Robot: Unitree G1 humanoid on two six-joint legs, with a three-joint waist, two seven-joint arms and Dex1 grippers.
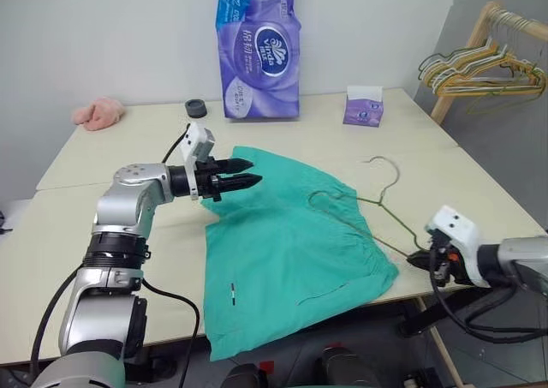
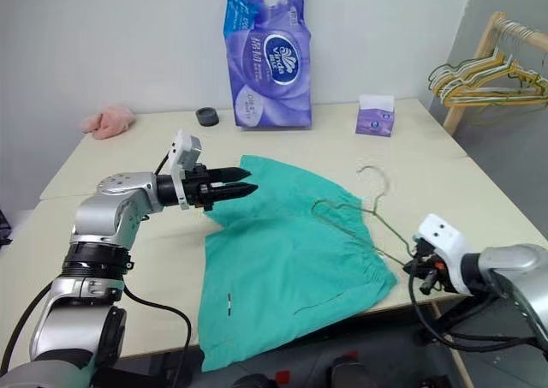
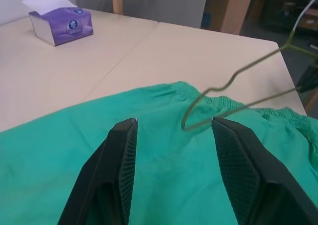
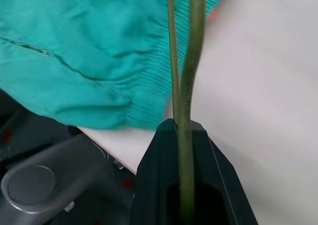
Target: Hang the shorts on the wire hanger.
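Teal shorts (image 1: 291, 251) lie below the open left end effector (image 1: 248, 172); right end effector (image 1: 421, 259) seemingly clamps wire hanger (image 1: 377, 204).

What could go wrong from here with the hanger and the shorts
1. The right gripper pinches the wire hanger only at one corner, so the thin wire could twist or slip out as it moves.
2. The shorts droop over the table's front edge; a tug might drag them off.
3. The left gripper hovers open above the shorts, holding nothing, so the fabric may bunch when the hanger pushes in.
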